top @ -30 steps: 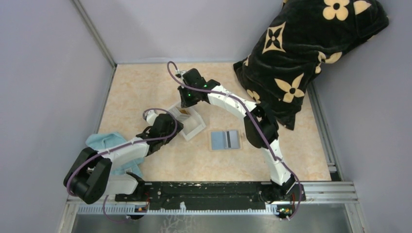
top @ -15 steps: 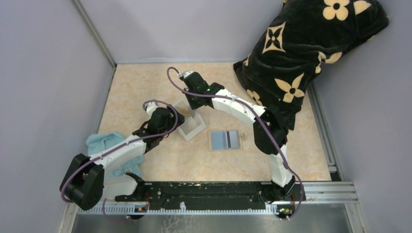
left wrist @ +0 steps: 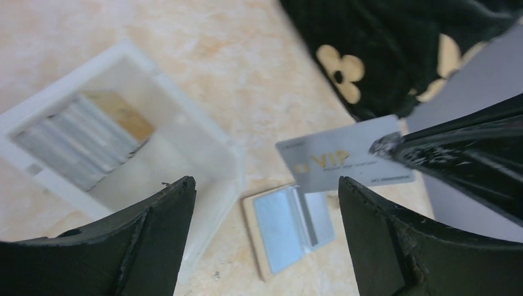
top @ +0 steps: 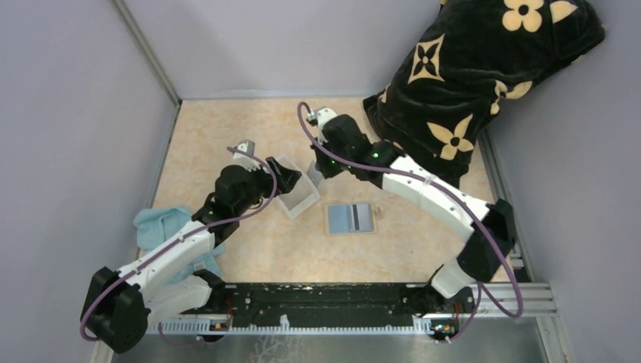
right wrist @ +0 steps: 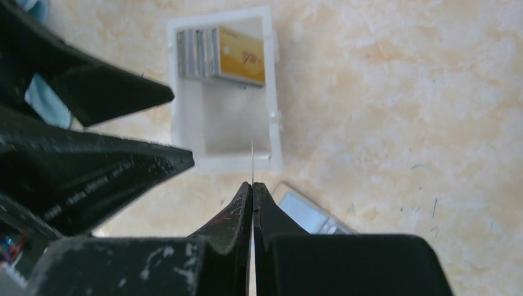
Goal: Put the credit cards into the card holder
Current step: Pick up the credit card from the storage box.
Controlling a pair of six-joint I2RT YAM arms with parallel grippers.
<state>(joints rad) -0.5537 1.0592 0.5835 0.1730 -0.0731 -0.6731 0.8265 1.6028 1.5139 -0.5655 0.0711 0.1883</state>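
Note:
My right gripper [top: 316,172] is shut on a silvery "VIP" credit card [left wrist: 345,161]. It holds the card in the air between the tray and the card holder. In the right wrist view the card shows edge-on [right wrist: 252,161] between the closed fingertips [right wrist: 242,198]. More credit cards [right wrist: 219,54], silvery ones and a tan-gold one, stand in the clear white tray [top: 301,201]. The card holder [top: 351,218] lies open on the table and shows its blue-grey lining [left wrist: 285,223]. My left gripper [top: 295,178] is open and empty, hovering over the tray's left side.
A black blanket with cream flowers [top: 469,83] fills the back right corner. A light blue cloth [top: 162,227] lies under the left arm. Grey walls stand at the left, back and right. The two grippers are close together over the tray.
My right gripper has risen out of the tray with the silvery card and moved right, towards the card holder. My left gripper has risen over the tray.

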